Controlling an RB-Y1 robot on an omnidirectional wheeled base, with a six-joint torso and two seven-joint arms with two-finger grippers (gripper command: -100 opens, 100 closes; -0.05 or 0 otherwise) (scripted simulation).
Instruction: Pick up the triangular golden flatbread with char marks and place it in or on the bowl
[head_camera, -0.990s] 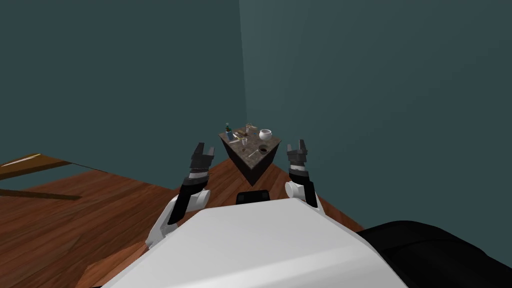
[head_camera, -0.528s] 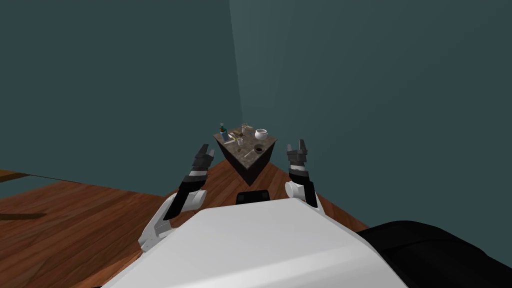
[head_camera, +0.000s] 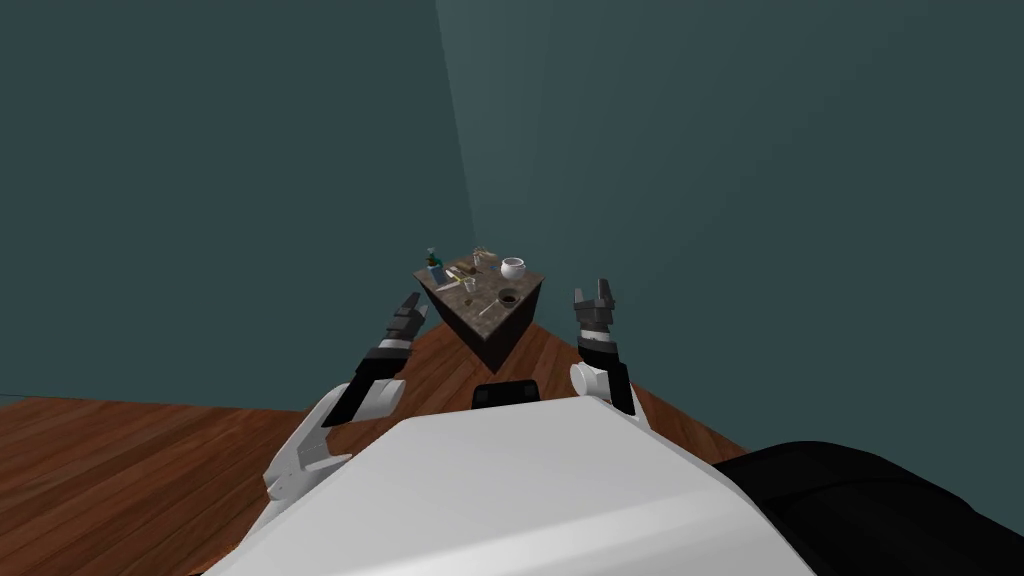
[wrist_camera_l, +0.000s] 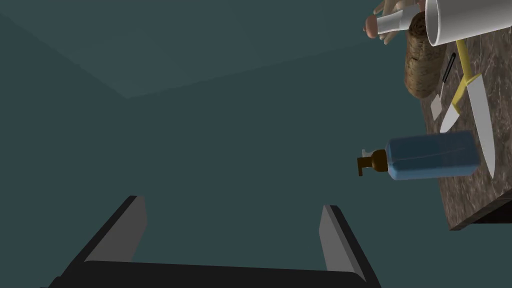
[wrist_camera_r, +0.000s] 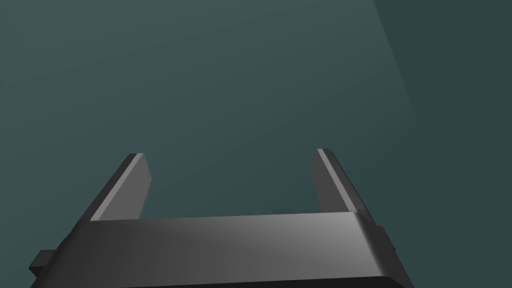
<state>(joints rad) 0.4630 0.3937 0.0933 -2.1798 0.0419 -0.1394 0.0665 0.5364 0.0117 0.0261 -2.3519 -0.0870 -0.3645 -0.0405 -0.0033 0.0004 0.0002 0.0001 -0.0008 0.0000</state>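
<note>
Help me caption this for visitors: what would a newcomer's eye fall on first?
A small cluttered table with a marbled top stands in the corner of dark teal walls, a white bowl on it. A blue pump bottle stands at its edge. The left end effector and right end effector are open, short of it.

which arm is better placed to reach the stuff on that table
Left, likely: the left hand, open, faces the table with the bottle in sight, while the right hand, also open, points past the table. Neither is near it yet.
</note>
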